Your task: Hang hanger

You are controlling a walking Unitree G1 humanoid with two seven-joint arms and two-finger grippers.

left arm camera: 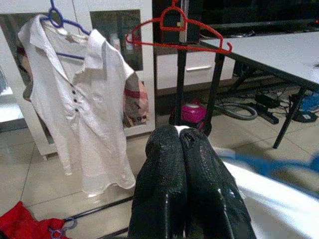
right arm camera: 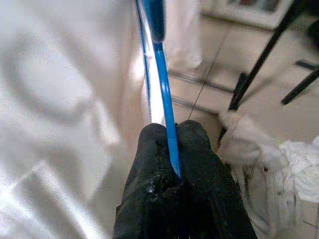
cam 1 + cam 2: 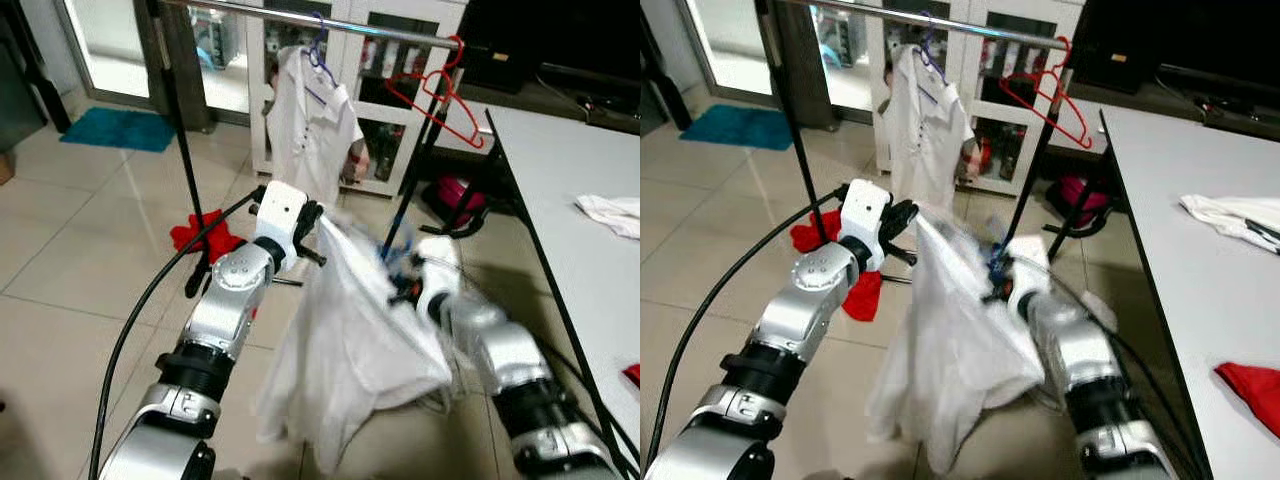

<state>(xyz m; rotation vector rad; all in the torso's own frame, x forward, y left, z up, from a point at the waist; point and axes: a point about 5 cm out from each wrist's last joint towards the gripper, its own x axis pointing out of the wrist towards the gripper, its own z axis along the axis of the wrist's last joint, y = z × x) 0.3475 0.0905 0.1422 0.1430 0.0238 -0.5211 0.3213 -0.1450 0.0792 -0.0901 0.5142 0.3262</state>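
Note:
A white shirt (image 3: 360, 340) on a blue hanger (image 2: 162, 99) hangs between my two grippers, below the clothes rail (image 3: 330, 22). My right gripper (image 3: 405, 285) is shut on the hanger's blue wire. My left gripper (image 3: 312, 222) is shut, its fingertips (image 1: 172, 139) at the shirt's upper corner with a bit of white cloth between them. On the rail hang another white shirt (image 3: 310, 130) on a purple hanger and an empty red hanger (image 3: 440, 95).
A grey table (image 3: 570, 200) runs along the right, with a white cloth (image 3: 610, 212) and a red cloth (image 3: 1250, 385) on it. The rack's black poles (image 3: 185, 150) stand ahead. A red garment (image 3: 200, 235) lies on the tiled floor, and a white cabinet (image 3: 385, 60) stands behind the rack.

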